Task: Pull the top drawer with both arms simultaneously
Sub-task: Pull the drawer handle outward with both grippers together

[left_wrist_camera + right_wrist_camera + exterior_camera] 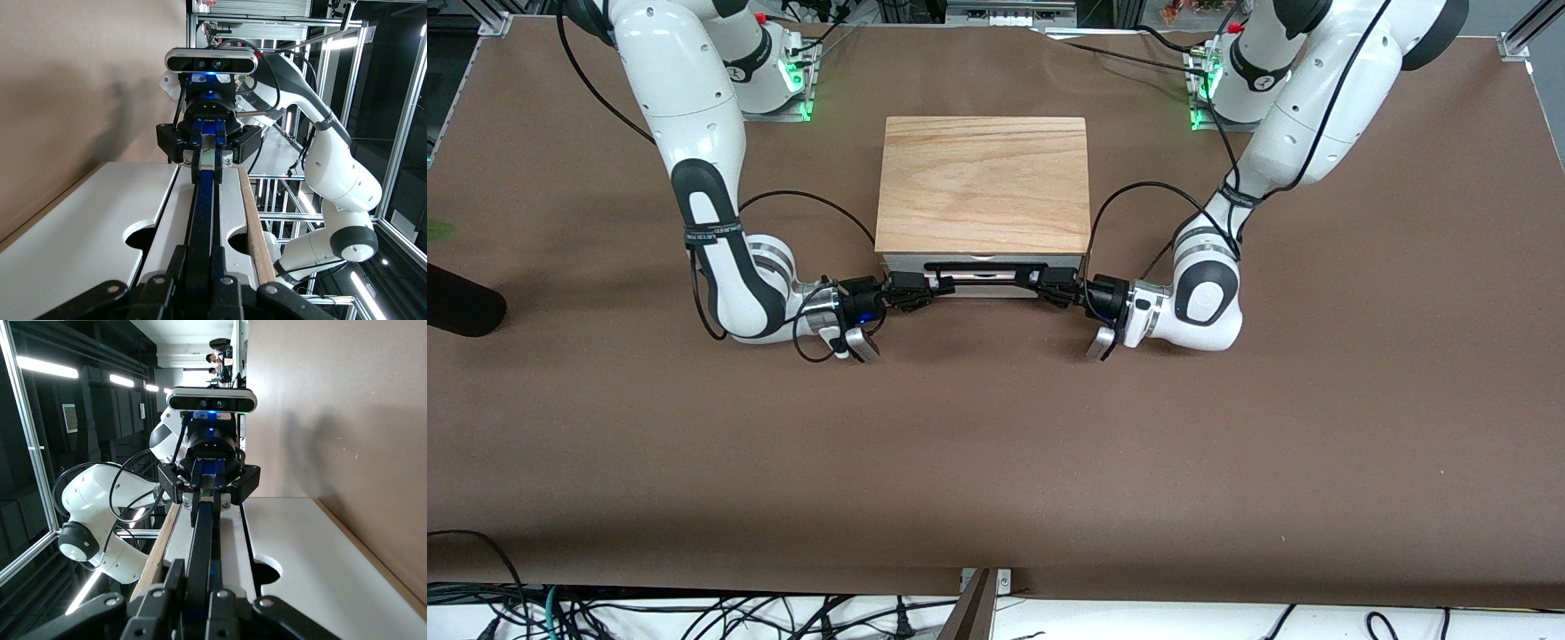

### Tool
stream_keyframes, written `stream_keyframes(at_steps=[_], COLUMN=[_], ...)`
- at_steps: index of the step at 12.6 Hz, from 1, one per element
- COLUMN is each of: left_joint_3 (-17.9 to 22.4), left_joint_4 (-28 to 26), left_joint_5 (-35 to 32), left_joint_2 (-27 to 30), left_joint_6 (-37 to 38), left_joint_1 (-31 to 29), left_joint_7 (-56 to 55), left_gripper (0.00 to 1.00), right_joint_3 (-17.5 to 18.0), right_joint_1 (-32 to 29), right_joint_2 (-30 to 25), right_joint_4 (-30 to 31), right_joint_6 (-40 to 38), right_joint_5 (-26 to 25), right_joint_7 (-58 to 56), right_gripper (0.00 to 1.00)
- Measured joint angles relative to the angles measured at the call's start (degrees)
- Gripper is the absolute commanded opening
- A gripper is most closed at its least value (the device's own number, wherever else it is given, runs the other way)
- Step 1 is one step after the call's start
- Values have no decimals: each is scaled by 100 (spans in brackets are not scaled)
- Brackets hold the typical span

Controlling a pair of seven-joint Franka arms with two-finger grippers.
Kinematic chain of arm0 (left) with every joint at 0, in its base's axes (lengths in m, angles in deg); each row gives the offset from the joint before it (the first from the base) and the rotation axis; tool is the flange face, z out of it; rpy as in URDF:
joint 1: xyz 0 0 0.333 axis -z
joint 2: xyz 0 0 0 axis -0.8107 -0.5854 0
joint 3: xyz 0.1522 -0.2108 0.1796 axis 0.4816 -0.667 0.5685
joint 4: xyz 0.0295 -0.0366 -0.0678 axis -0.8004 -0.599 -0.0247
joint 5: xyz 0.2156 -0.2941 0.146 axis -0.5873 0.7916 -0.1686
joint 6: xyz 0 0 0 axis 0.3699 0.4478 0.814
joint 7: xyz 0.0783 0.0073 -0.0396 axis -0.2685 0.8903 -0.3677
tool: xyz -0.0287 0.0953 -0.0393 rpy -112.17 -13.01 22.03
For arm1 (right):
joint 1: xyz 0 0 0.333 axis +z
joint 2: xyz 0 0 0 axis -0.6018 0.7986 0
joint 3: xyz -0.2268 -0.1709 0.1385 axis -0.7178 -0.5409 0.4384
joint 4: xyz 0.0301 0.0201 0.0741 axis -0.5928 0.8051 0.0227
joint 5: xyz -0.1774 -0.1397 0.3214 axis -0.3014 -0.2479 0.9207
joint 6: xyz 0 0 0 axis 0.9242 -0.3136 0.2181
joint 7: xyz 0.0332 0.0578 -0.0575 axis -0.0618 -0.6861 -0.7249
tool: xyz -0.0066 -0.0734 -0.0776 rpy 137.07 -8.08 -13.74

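One box with a wood top (984, 182) is sitting on the brown table (996, 444), in the middle between the two arms' bases. Its top drawer (996, 277) is facing the front camera and has one thin black handle (985, 266). Two grippers are squeezing that handle, one at each end: the left gripper (1060, 286) and the right gripper (911, 292), fingers closed around it.
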Motion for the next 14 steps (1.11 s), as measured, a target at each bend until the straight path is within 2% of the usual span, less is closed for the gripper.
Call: stream_keyframes(at_steps=[6,14], left_joint_3=[84,379], left_joint_4=[321,1900], left_joint_5=[-7,-175], left_joint_2=[-87,-861], left_joint_6=[-82,-103], left_joint_1=[56,270], left_joint_7=[-373,-1230], left_gripper=[0,0], right_joint_3=[-3,8], right_joint_1=[-60,-337], right_joint_2=[103,871], right_joint_4=[-334,-1670], right_joint_6=[132,177], right_joint_5=[-30,57], right_joint_7=[31,475], right_gripper=[17,17])
